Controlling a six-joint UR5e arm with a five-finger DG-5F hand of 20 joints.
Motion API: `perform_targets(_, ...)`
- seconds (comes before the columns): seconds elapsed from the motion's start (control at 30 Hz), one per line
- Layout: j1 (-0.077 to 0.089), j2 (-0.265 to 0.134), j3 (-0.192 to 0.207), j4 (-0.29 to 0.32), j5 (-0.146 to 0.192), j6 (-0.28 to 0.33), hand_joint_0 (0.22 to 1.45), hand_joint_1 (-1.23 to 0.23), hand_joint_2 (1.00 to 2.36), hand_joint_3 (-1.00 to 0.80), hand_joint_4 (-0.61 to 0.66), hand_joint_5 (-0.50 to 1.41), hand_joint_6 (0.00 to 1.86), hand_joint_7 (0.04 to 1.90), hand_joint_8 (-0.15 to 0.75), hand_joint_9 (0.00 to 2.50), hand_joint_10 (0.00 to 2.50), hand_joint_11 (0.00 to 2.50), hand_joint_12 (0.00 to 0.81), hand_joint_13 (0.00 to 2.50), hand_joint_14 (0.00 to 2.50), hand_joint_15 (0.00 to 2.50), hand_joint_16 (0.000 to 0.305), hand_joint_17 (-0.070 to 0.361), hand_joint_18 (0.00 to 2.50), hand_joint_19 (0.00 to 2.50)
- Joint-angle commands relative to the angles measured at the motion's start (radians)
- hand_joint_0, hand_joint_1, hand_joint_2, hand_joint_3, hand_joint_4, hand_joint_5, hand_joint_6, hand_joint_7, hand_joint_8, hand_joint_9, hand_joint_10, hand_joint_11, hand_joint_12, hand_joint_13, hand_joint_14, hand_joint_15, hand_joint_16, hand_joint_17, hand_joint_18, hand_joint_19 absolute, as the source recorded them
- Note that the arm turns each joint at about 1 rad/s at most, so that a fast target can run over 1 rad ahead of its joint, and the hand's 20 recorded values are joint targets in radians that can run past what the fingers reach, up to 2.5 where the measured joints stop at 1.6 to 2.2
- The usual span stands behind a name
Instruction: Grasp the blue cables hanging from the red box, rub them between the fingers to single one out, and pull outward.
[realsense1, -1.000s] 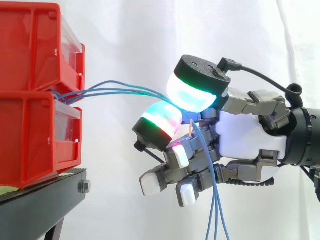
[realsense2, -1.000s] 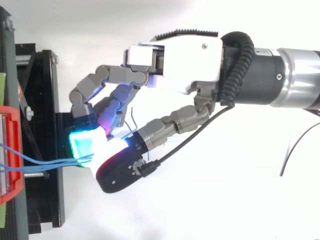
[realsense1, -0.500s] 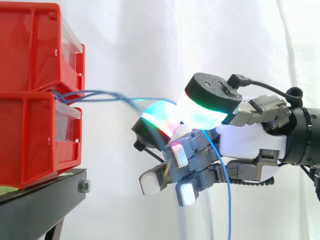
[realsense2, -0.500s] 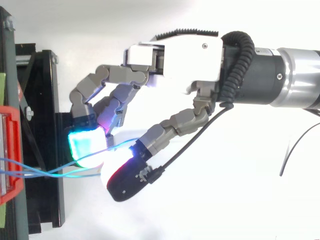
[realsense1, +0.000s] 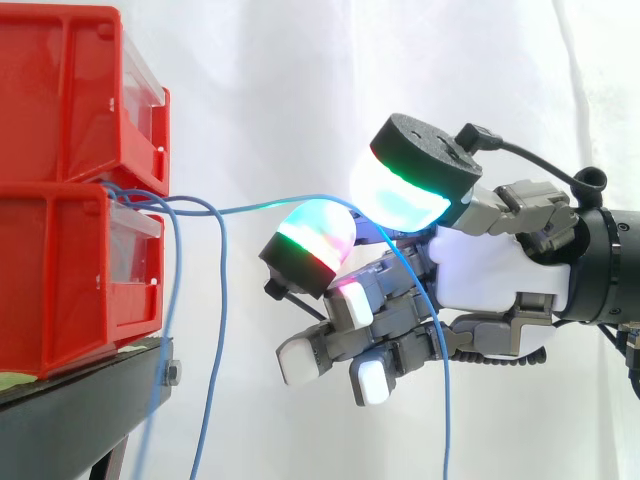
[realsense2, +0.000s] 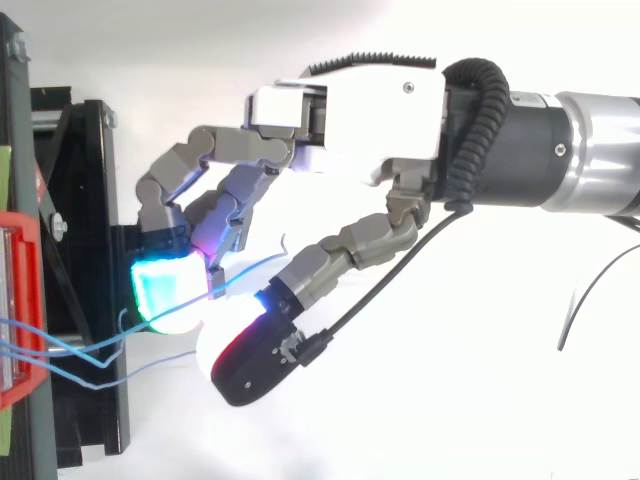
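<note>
Two loose cables (realsense1: 222, 300) have slipped from the hand (realsense1: 490, 280) and now hang off the stand's (realsense1: 90, 400) front edge. The curled thumb and finger pads (realsense1: 310, 235) pinch one cable (realsense1: 270, 204), singled out for pulling. It runs back to the box (realsense1: 60, 280).

The hand (realsense1: 490, 280) has a white palm shell (realsense2: 370, 110) and grey fingers (realsense2: 225, 150). Beyond the palm, black-backed pads (realsense1: 395, 195) glow green, cyan and red; behind it, a black-and-silver wrist (realsense2: 560, 150).
</note>
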Motion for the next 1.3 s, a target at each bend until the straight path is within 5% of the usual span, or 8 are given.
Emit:
perform_targets(0.0,0.000,0.000,0.002,-0.017,0.000,0.000,0.54,-0.80,1.00,-0.50,0.24,-0.16,0.87,1.02,0.382,0.89,0.02,0.73,0.427,0.76,0.01,0.46,0.059,0.133,0.90,0.57)
perform_targets(0.6,0.000,-0.001,0.002,-0.018,0.000,-0.002,0.58,-0.61,1.00,-0.50,0.17,-0.12,0.85,1.08,0.370,1.01,0.01,0.72,0.418,0.80,0.01,0.46,0.057,0.128,0.92,0.59)
perform_targets(1.27,0.003,0.000,0.004,-0.020,0.000,-0.002,0.59,-0.75,1.01,-0.17,0.26,-0.10,0.91,1.23,0.415,1.05,0.01,0.73,0.450,0.84,0.01,0.44,0.064,0.144,1.01,0.54)
